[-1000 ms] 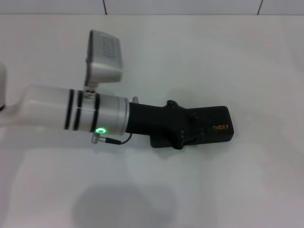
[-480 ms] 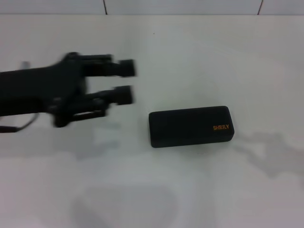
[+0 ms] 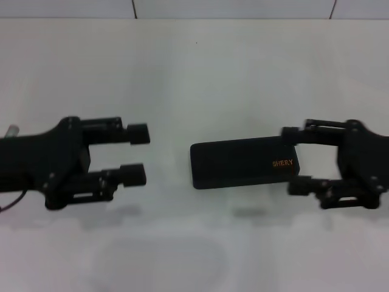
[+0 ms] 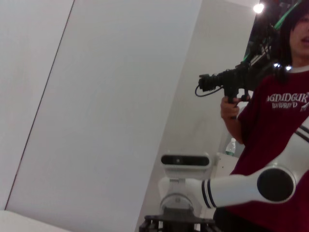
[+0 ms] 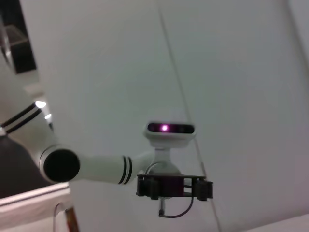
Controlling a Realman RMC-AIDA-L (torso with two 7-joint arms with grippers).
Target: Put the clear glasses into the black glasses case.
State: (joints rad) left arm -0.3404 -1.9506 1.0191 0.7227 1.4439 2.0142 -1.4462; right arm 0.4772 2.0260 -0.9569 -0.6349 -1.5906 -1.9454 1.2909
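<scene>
The matte black rectangular hard glasses case [image 3: 244, 164] lies shut at centre frame on the white table [image 3: 194, 73]. Left hand [image 3: 137, 154] and right hand [image 3: 293, 159] flank it, fingers apart, empty. Clear glasses unseen; likely light, fragile, best gripped at the bridge.

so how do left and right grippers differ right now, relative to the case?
The left gripper sits apart from the black glasses case, with bare table between them. The right gripper is at the case's end, its fingers overlapping it in the head view. Both are open, point inward at about the same height, and hold nothing.
</scene>
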